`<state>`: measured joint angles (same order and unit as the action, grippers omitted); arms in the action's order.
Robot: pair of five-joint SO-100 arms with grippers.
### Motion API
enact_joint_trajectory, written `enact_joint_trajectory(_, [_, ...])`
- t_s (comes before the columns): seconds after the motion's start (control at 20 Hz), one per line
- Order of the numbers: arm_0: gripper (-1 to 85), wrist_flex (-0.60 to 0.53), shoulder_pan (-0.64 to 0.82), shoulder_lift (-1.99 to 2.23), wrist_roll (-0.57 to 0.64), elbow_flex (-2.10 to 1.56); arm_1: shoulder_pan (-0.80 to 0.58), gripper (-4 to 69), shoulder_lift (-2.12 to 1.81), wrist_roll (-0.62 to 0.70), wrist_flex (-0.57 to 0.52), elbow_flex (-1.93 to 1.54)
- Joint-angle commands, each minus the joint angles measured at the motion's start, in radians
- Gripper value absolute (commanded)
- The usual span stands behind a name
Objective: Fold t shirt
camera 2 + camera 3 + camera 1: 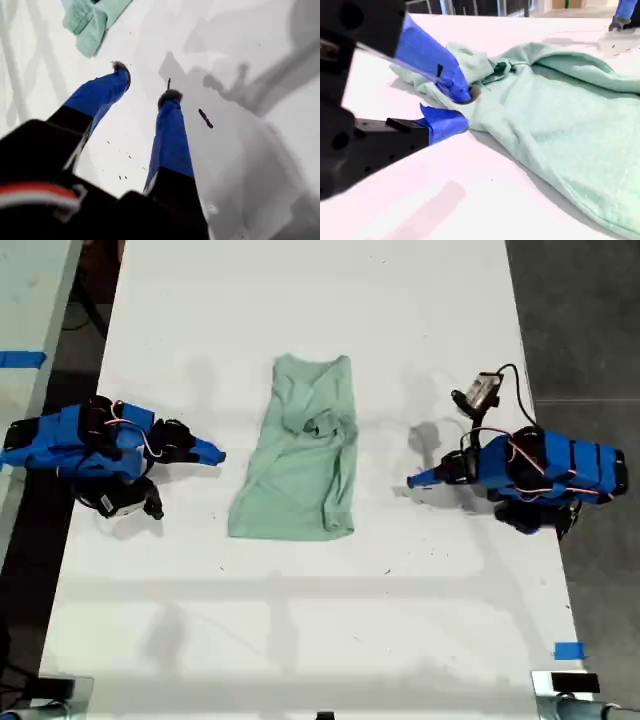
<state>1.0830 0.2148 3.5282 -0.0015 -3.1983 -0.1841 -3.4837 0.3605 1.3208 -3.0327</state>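
the t shirt [300, 460] lies in the middle of the white table [300, 620], with one arm on each side of it. it is pale green and full of wrinkles. it is folded into a long shape. the neck end is at the far side of the table in the exterior view, and the wide end is nearer the camera.

my second gripper [218, 454] is on the exterior view's left. it points at the long side of the t shirt and is just beside it. in the exterior view a bit of bare table shows between the tip and the cloth. in the second wrist view the t shirt [560, 115] fills most of the picture, and my second gripper [462, 107] has its two blue fingers a little way apart. there is nothing between them. the tip of the top finger [455, 82] sits in front of the bunched cloth by the neck, and i cannot tell from there if it touches.

my first gripper [412, 480] is on the exterior view's right. it points at the other long side of the t shirt but is farther from it. in the first wrist view my first gripper [145, 82] has its fingers wide apart over bare table, holding nothing. only a corner of the t shirt [90, 25] shows there, well past the tips.
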Motion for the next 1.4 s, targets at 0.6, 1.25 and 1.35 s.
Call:
enact_joint_trajectory(0.6, [8.4, 0.127, -0.233, -0.676, -0.258, 0.492, -0.021, 5.2, -0.018, -0.014, 0.008, -0.078])
enact_joint_trajectory(1.25, [13.6, -0.003, -0.285, -1.367, -0.216, 0.844, -0.012, 4.7, -0.014, -0.008, 0.008, -0.078])
enact_joint_trajectory(1.35, [13.7, -0.071, -0.268, -1.404, -0.204, 0.821, -0.018, 4.9, -0.015, -0.002, 0.008, -0.078])
